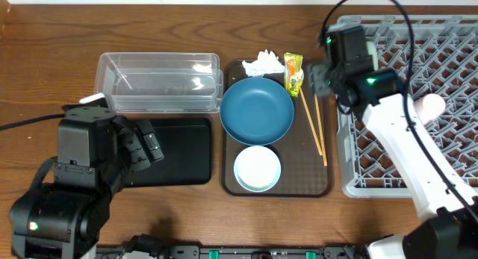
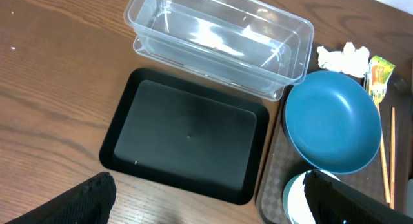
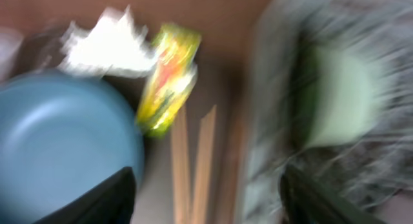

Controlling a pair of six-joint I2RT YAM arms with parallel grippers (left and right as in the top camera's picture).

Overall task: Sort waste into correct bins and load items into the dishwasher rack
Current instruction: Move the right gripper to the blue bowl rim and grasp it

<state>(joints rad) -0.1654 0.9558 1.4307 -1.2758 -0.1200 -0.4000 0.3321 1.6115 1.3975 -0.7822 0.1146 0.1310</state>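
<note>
On the brown serving tray [image 1: 321,181] lie a crumpled white tissue [image 1: 263,63], a yellow-green snack wrapper [image 1: 293,71], a blue bowl [image 1: 256,110] and a white bowl [image 1: 258,168]. The clear tub [image 1: 160,80] and black tray [image 1: 175,151] sit left of it, both empty. My right gripper [image 1: 317,78] hovers open over the gap between tray and grey rack [image 1: 448,42], with nothing between its fingers. In the blurred right wrist view a mint-green bowl [image 3: 339,95] sits in the rack. A pink-lined cup [image 1: 432,106] shows beside my right arm. My left gripper [image 2: 213,211] is open over the black tray's [image 2: 187,130] left edge.
Two wooden chopsticks [image 1: 314,125] lie along the right side of the serving tray, below the right gripper. My right arm crosses the rack's left half. A cable arcs over the rack's back. Bare wood table [image 1: 45,72] lies left of the bins.
</note>
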